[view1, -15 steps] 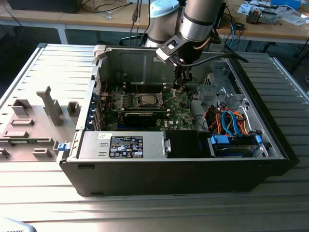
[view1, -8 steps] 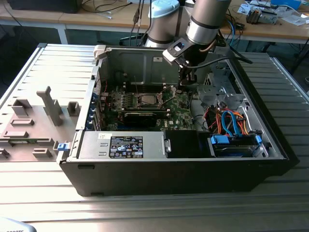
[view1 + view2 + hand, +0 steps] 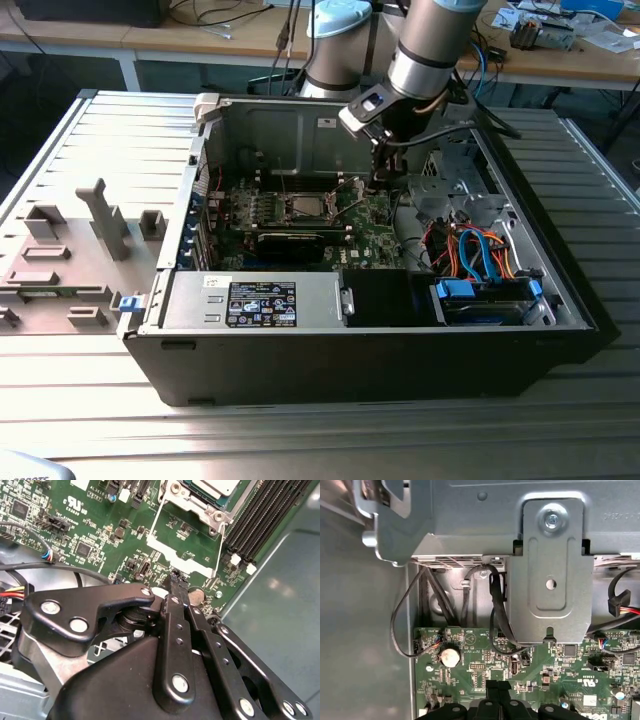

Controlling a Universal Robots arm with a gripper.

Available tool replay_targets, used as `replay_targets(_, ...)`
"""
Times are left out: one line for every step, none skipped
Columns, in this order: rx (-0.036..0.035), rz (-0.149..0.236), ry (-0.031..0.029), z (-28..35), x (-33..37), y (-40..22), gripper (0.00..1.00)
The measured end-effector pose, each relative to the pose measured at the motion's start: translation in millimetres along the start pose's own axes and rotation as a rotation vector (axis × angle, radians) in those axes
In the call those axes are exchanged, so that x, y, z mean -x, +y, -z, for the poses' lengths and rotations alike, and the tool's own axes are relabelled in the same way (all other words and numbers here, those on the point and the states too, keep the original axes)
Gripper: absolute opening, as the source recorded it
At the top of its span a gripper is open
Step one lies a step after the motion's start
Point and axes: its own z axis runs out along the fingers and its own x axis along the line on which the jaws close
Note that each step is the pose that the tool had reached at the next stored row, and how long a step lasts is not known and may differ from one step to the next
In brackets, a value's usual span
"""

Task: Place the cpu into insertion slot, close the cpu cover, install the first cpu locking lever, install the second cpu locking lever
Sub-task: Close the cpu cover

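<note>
The cpu [image 3: 304, 207] lies flat in the insertion slot [image 3: 192, 502] on the green motherboard [image 3: 365, 235]; its silver top [image 3: 216, 485] shows in the second wrist view. The cpu cover [image 3: 177, 556] is swung open, a thin silvery frame whose free edge is tilted toward my gripper. My gripper [image 3: 381, 172] reaches down into the case, to the exterior view's right of the slot. Its black fingers are shut with nothing between them. Their tips [image 3: 178, 580] sit right at the cover's free edge; whether they touch it I cannot tell. In the first wrist view the gripper [image 3: 497, 686] hovers just above the board.
Black memory slots [image 3: 265, 515] run beside the socket. A grey metal bracket [image 3: 550, 580] and black cables [image 3: 495, 610] hang by the case wall. Drive bays with blue and orange cables [image 3: 478, 255] fill the case's right end. The power supply [image 3: 260, 300] lines the front. Grey fixtures [image 3: 100, 215] stand on the table.
</note>
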Motion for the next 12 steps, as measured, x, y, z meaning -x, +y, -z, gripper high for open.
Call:
replay_targets(-0.0003, 0.000, -0.0001, -0.5, 0.0, 0.1, 0.11)
replay_targets(-0.0005, 0.000, -0.0002, -0.6, 0.1, 0.1, 0.11)
replay_targets(-0.0005, 0.000, -0.0004, -0.6, 0.1, 0.1, 0.11)
replay_targets(-0.0005, 0.000, -0.0004, -0.6, 0.1, 0.1, 0.11)
replay_targets(-0.0005, 0.000, -0.0001, -0.7, 0.0, 0.1, 0.11)
replay_targets(-0.0005, 0.000, -0.0001, -0.8, 0.0, 0.1, 0.11)
replay_targets(-0.0005, 0.000, -0.0001, -0.8, 0.0, 0.1, 0.11)
replay_targets(-0.0005, 0.000, -0.0001, -0.8, 0.0, 0.1, 0.11)
replay_targets(-0.0005, 0.000, 0.0000, -0.9, 0.0, 0.0, 0.11)
replay_targets(-0.0004, 0.000, 0.0002, -1.0, 0.0, -0.7, 0.11)
replay_targets(-0.0004, 0.000, 0.0001, -1.2, 0.0, -2.6, 0.11)
replay_targets(-0.0005, 0.000, 0.0000, -1.4, 0.0, -4.9, 0.11)
